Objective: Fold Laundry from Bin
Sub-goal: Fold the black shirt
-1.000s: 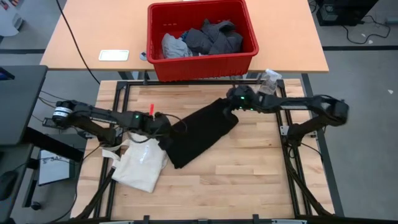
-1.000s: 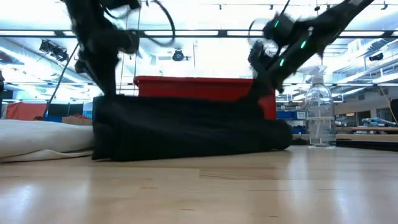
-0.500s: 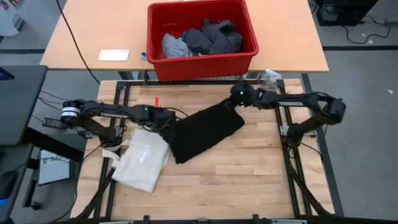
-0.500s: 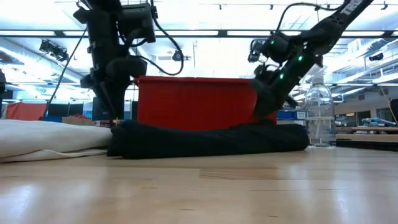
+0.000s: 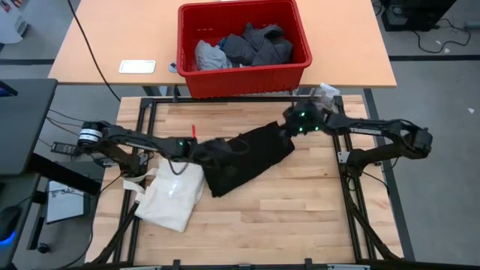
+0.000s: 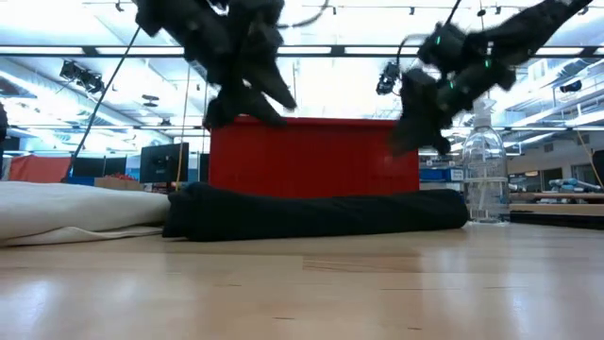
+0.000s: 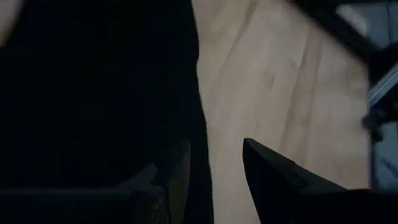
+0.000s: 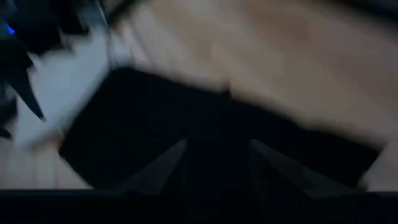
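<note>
Low across wood, black T-shirt [image 6: 316,213] hides the bin's lower front.

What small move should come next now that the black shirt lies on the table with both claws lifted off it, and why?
Probably bring the left claw down onto the near-left edge of the black shirt to start a fold. The shirt lies in a flat, skewed heap on the wooden table, partly beside the cream tote bag. In the low view both claws hang above it; the right claw is over its far corner.
</note>
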`<act>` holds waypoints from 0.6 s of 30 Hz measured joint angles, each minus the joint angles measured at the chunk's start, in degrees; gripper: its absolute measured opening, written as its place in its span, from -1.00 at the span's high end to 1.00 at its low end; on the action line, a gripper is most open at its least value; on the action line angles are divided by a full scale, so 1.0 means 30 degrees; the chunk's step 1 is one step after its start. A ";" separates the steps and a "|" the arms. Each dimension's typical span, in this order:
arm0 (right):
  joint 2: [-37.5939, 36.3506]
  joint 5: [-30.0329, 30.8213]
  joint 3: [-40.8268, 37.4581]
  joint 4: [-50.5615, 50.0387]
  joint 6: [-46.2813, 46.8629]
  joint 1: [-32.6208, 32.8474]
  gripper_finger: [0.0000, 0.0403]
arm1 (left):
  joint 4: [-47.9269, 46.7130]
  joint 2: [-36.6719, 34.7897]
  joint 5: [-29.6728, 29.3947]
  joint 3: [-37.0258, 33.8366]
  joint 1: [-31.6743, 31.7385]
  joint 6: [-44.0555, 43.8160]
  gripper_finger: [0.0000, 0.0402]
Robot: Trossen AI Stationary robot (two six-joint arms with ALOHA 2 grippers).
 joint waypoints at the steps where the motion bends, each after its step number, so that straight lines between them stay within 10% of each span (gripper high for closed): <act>1: 0.0277 -0.0277 -0.0419 0.0200 0.0198 0.0192 0.27 | -0.0097 0.0366 0.0000 -0.0034 -0.0185 0.0006 0.24; 18: 0.1765 0.2275 -0.4225 -0.0790 0.1162 0.2244 0.97 | -0.0775 0.5976 0.0670 0.0086 -0.3798 -0.2586 0.24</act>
